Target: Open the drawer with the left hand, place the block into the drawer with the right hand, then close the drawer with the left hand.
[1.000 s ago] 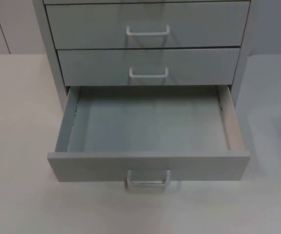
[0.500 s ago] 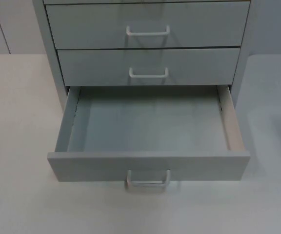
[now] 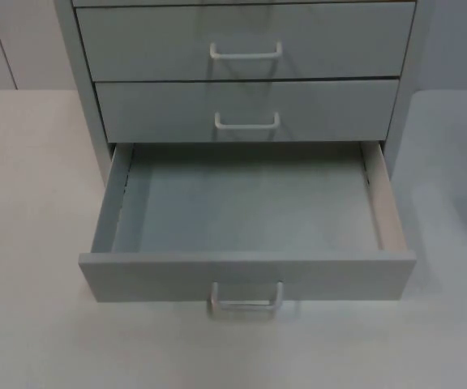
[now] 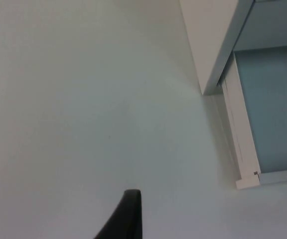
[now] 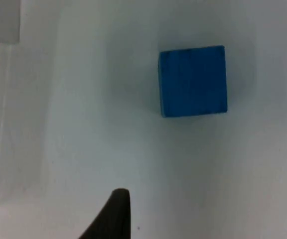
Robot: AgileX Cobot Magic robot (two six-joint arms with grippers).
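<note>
Now, drawer [image 3: 246, 212]: bottom one, pulled open
Block [image 5: 193, 80]: blue, on the desk [image 5: 253, 174] (below right tool); ungrasped
Left tool: over desk beside cabinet [image 4: 209, 35]; grip unclear
Right tool: grip unclear

Black fingertips, one per wrist view

Left gripper [image 4: 126, 216]: single matte black fingertip [image 4: 127, 214], narrow and blade-like, curving gently upward to a blunt squared end with a flat top edge. Right gripper [image 5: 111, 214]: same matte black fingertip [image 5: 112, 213], slim and tapered, swept to one side, ending in a softly rounded tip. Plain surfaces on both, free of screws or markings.
</note>
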